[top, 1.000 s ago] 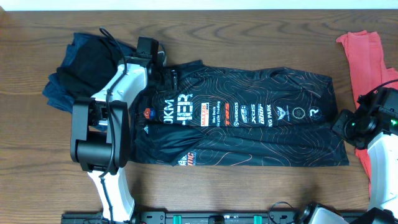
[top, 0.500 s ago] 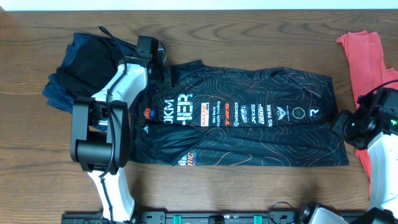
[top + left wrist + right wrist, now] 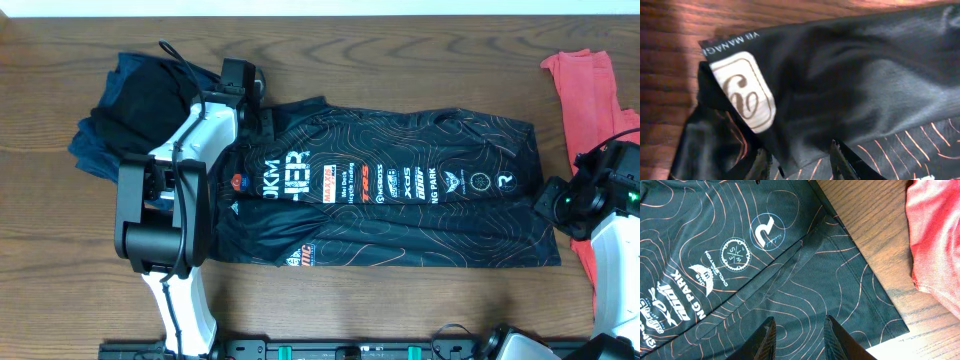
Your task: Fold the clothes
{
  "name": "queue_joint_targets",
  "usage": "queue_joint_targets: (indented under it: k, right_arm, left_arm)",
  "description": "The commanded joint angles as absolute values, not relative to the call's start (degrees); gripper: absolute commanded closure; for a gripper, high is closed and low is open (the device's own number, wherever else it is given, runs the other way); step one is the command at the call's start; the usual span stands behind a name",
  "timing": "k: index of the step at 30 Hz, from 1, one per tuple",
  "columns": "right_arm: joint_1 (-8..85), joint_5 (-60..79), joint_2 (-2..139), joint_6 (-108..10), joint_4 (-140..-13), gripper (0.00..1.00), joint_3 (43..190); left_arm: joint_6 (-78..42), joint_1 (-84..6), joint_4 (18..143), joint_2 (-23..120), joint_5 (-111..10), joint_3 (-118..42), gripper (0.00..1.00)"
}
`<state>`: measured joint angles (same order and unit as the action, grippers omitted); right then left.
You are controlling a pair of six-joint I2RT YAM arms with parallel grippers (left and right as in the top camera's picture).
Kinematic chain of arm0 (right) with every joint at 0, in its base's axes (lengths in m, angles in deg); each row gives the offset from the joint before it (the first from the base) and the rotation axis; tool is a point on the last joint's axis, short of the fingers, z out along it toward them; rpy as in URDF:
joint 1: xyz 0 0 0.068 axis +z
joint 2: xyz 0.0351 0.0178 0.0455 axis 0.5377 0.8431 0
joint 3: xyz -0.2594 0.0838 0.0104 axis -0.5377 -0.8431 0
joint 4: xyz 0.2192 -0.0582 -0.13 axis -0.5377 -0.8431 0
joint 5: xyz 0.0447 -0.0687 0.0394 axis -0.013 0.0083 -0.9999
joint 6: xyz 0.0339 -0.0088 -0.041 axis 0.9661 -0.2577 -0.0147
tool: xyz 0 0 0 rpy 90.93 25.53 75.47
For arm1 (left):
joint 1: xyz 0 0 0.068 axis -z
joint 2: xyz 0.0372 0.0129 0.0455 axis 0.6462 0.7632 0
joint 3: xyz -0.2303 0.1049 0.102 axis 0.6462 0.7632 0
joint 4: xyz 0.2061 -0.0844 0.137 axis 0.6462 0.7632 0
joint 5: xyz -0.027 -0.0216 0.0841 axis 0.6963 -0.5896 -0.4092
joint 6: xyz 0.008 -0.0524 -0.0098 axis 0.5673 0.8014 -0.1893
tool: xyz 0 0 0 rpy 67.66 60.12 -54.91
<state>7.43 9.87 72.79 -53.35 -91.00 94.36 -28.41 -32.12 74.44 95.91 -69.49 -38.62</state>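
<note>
Black jersey (image 3: 400, 190) spread lengthwise across the middle of the tabletop (image 3: 400, 50). Big white lettering partly covered by a fold of the jersey, only "KM" and "ER" readable from overhead. Left tool (image 3: 799, 152) at the collar end, fingers cut off by the bottom of the wrist view, set astride a folded hem just below a pale neck label (image 3: 742, 90). Jaws part-way apart with cloth between them, but pinched or merely touched — cannot tell. Right tool (image 3: 800, 322) over the jersey's right end near the hem, jaws apart, cloth lying flat and unbunched between them, nothing held. Coral-red T-shirt (image 3: 590, 90) at the right edge of the tabletop, cut off by the frame and partly behind the right arm (image 3: 610, 230). Navy and black garments (image 3: 120, 120) heaped at upper left — their border with the jersey hidden under the left arm.
</note>
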Motion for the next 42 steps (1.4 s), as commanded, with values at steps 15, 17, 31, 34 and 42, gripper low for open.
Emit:
queue_joint_targets:
  k: [15, 17, 31, 34, 42]
  right_arm:
    - [7.84, 10.3, 72.26, -54.27, -91.48, 0.69, 95.67]
    - [7.84, 10.33, 72.26, -54.27, -91.48, 0.69, 95.67]
    - [7.84, 10.74, 72.26, -54.25, -91.5, 0.75, 95.67]
    - [7.84, 10.76, 72.26, -54.25, -91.5, 0.75, 95.67]
    - [7.84, 10.76, 72.26, -54.25, -91.54, 0.75, 95.67]
  left_arm:
    - [-28.58, -32.2, 73.41, 98.92, -70.1, -38.09, 0.63]
    - [-28.56, -32.2, 73.44, 98.92, -69.47, -38.09, 0.67]
    - [-28.56, -32.22, 74.79, 95.95, -69.51, -38.11, 0.78]
    - [-28.58, -32.22, 74.62, 95.36, -69.53, -38.16, 0.78]
    - [-28.08, -32.2, 74.88, 95.34, -69.49, -38.16, 0.78]
